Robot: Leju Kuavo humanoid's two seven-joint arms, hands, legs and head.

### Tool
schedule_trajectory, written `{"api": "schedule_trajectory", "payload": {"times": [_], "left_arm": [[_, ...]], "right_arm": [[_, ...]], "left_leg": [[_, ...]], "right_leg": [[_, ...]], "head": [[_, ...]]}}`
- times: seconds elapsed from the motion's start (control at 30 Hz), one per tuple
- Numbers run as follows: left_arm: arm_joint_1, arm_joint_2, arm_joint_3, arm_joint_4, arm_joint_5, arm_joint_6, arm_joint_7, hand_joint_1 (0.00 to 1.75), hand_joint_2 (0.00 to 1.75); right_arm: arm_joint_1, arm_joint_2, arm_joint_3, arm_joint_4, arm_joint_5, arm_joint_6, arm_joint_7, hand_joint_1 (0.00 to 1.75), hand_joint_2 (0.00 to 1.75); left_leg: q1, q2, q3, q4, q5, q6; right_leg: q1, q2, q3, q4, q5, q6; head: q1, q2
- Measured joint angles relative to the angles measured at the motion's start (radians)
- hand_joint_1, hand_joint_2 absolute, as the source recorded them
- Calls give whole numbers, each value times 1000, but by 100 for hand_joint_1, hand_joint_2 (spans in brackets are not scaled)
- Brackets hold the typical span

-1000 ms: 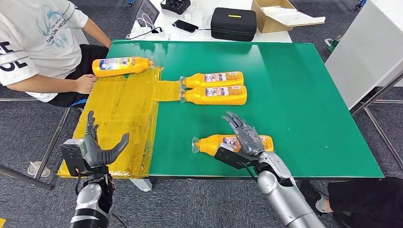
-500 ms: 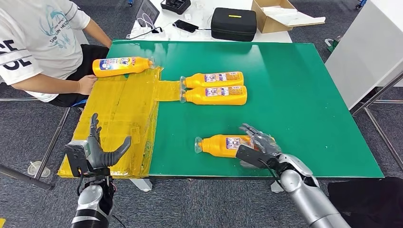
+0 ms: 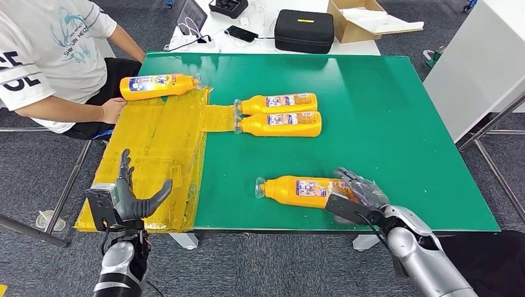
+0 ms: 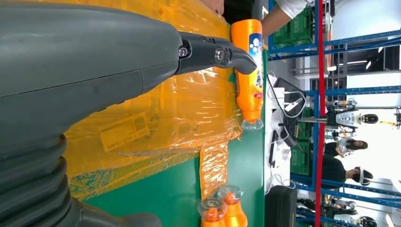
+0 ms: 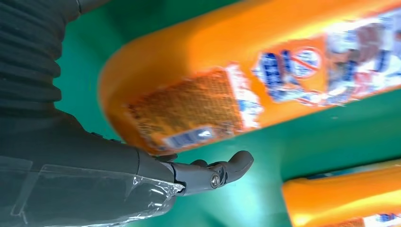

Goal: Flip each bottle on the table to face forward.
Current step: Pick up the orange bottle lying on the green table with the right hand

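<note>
**Near the table's front edge, a bottle lies under the robot's reach**

At the near edge of the green table [image 3: 384, 111], the right hand [image 3: 359, 193] rests against the base of an orange bottle [image 3: 297, 190] lying on its side, fingers spread, gripping nothing. The left hand [image 3: 127, 195] hovers with fingers wide by the yellow sheet [image 3: 161, 142]. Two more bottles [image 3: 278, 114] lie together mid-table; another bottle [image 3: 158, 86] lies near a seated person [image 3: 49, 55].

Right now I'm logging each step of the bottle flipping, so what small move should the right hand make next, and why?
Probably close the fingers around the base of the near bottle so it can be rolled. The right hand lies at that bottle's base end on the green table, index finger below it in the right wrist view, but no firm grip shows yet. The left hand hangs open off the table.
</note>
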Motion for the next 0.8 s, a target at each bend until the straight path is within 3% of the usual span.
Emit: {"api": "schedule_trajectory", "payload": {"times": [0.33, 0.37, 0.47, 0.5, 0.8], "left_arm": [[0, 0, 1, 3, 0, -6, 0, 0, 175], [-1, 0, 1, 6, 0, -7, 0, 0, 175], [-5, 0, 0, 16, 1, -10, 1, 0, 175], [-7, 0, -1, 19, 1, -11, 1, 0, 175], [-18, -2, -4, 42, 14, -10, 2, 0, 175]], "right_arm": [[17, -23, -3, -9, 8, 20, 16, 0, 175], [17, -28, -1, -9, 9, 31, 22, 36, 175], [7, -39, 12, 0, 17, 59, 40, 167, 175], [2, -36, 16, 8, 21, 56, 41, 175, 175], [-16, 27, 33, 79, 43, -42, 10, 175, 175]], "left_leg": [[0, 0, 0, 0, 0, 0], [0, 0, 0, 0, 0, 0], [0, 1, 0, 0, 0, 0], [0, 1, 0, 0, 0, 0], [0, 2, 1, 0, 0, 0]], "right_leg": [[0, 0, 0, 0, 0, 0], [0, 0, 0, 0, 0, 0], [0, 0, 0, 0, 0, 0], [0, 0, 0, 0, 0, 0], [1, 0, 0, 0, 0, 0]], "head": [[0, 0], [0, 0], [0, 0], [0, 0], [0, 0]]}}
